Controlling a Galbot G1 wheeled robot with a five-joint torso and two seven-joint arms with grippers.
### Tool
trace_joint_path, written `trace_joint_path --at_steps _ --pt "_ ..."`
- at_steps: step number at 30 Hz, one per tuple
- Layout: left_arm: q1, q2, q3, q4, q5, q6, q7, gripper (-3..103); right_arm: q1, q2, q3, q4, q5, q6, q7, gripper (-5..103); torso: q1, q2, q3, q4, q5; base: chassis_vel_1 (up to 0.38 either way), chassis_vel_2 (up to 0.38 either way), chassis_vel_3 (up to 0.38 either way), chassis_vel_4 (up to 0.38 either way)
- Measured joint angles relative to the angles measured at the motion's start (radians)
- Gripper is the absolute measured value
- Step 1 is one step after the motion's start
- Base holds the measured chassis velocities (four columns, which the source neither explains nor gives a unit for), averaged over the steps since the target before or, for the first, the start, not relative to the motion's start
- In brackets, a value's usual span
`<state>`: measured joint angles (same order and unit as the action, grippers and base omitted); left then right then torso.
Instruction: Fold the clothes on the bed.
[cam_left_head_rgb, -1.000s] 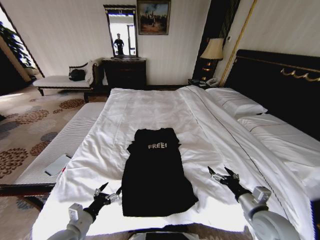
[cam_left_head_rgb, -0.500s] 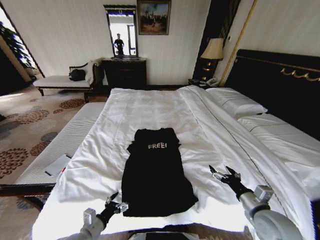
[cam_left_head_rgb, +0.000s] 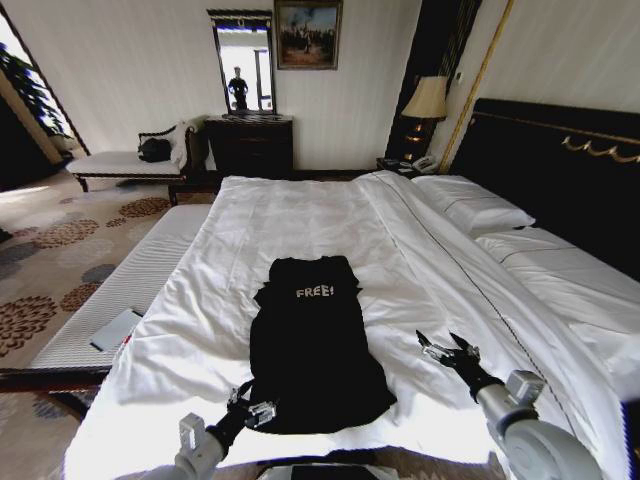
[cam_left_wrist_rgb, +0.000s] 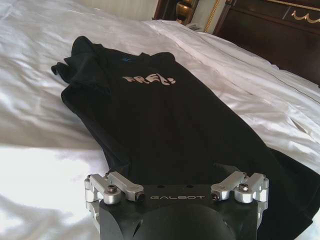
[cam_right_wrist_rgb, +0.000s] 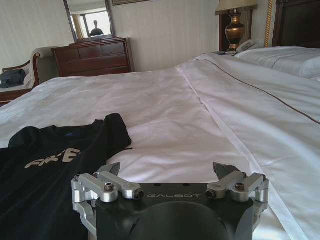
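Head view: black T-shirt (cam_left_head_rgb: 312, 345) lies flat on the white duvet of the bed (cam_left_head_rgb: 300, 215), collar toward the far end, hem toward the robot. Long axis runs straight away from the robot.

Left gripper (cam_left_head_rgb: 252, 408) sits at the shirt's near left hem corner, over or touching the edge; contact can't be confirmed. Fingers spread, nothing between them. Right gripper (cam_left_head_rgb: 447, 350) hovers over bare duvet, well apart from the shirt's right edge, fingers likewise spread and empty. Left arm is clearly the nearer one.

Judgement: the next move turns on the hem corner lying beneath the left gripper.

Left wrist view: shirt (cam_left_wrist_rgb: 165, 130) stretches forward from the gripper (cam_left_wrist_rgb: 176, 187), lettering far end. Right wrist view: shirt (cam_right_wrist_rgb: 45, 165) lies off to one side of the gripper (cam_right_wrist_rgb: 170, 177), its body nearest, white duvet ahead.
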<state>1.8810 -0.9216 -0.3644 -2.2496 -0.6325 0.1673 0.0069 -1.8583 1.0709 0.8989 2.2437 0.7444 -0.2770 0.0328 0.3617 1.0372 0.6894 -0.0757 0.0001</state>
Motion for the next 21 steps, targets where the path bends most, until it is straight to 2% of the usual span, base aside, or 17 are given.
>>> trace_joint_path --at_steps 11,15,21 --pt "0.058 0.003 -0.001 -0.055 0.046 0.000 0.000 94 -0.005 -0.010 0.006 0.009 0.001 0.003 0.000 100 0.000 0.000 0.000 0.0000 0.0000 0.000 0.000 0.000 0.000" --pt "0.127 0.016 -0.048 -0.057 0.048 -0.027 0.000 94 -0.007 -0.009 0.005 0.011 -0.001 0.008 -0.002 100 0.000 0.000 0.000 0.0000 0.0000 0.000 0.000 0.000 0.000" --pt "0.194 0.015 -0.067 -0.047 0.058 -0.069 0.000 94 -0.015 -0.003 0.004 0.011 -0.014 0.018 -0.009 100 0.000 0.000 0.000 0.0000 -0.0001 0.000 0.000 0.000 0.000"
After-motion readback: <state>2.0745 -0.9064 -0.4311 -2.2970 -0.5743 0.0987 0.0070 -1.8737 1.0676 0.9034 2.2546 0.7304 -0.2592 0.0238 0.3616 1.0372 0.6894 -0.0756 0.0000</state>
